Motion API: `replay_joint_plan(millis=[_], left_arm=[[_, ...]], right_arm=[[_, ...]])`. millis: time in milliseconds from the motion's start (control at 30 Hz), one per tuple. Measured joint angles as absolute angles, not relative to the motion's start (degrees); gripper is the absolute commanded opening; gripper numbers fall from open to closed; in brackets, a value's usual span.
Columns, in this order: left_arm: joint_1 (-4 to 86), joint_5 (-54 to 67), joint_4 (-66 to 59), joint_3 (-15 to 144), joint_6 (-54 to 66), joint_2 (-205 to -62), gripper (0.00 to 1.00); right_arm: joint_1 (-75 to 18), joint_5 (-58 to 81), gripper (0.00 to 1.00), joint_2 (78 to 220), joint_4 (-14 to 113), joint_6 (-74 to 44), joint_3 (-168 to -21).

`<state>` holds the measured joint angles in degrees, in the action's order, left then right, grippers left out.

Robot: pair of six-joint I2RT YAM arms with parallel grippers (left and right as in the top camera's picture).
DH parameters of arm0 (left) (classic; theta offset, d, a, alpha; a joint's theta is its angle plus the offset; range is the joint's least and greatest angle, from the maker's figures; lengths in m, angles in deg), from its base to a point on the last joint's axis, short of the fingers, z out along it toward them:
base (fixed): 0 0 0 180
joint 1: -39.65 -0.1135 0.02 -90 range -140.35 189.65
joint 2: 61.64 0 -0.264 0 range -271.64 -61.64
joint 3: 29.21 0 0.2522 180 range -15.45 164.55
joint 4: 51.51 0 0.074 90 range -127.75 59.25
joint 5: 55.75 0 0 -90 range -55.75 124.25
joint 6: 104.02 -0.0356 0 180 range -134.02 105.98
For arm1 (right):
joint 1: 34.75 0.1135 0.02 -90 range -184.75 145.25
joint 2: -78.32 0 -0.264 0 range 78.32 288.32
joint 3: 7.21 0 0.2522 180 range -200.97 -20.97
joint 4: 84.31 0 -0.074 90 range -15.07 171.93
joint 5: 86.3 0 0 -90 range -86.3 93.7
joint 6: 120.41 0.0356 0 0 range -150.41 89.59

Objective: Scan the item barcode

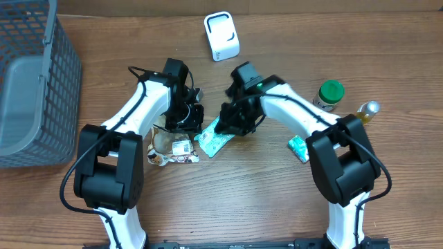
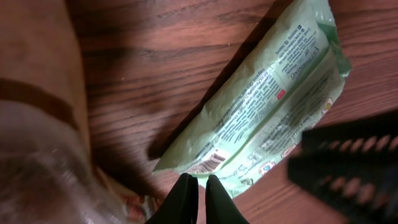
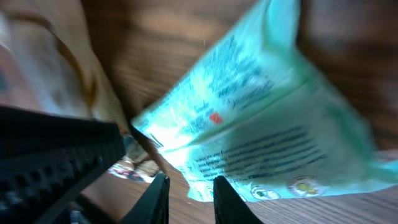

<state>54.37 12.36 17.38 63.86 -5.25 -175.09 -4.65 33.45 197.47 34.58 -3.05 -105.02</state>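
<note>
A pale green packet [image 1: 213,143] lies flat on the wooden table between my two grippers. In the left wrist view the packet [image 2: 267,106] shows small print and a barcode [image 2: 211,162] near its lower corner. My left gripper [image 2: 199,190] hovers just past that corner, its jaws all but together with nothing between them. In the right wrist view my right gripper [image 3: 189,190] stands slightly open at the packet's [image 3: 261,130] lower edge, with bare wood showing between its fingers. The white scanner [image 1: 221,36] stands at the back of the table, away from both grippers [image 1: 190,119] [image 1: 232,124].
A crumpled snack bag [image 1: 169,146] lies left of the packet, under the left arm. A grey mesh basket [image 1: 41,62] fills the far left. A green-capped jar [image 1: 330,95], a small bottle [image 1: 367,111] and a small teal packet [image 1: 299,147] sit to the right.
</note>
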Motion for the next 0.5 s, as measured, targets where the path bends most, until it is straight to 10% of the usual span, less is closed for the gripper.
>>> replay_joint_plan(millis=[500], left_arm=[[55.3, 15.7, 14.9, 61.4, -4.4, -175.1, 0.06]], right_arm=[[-3.1, 25.7, 0.27, 197.5, 32.2, -1.9, -104.9]])
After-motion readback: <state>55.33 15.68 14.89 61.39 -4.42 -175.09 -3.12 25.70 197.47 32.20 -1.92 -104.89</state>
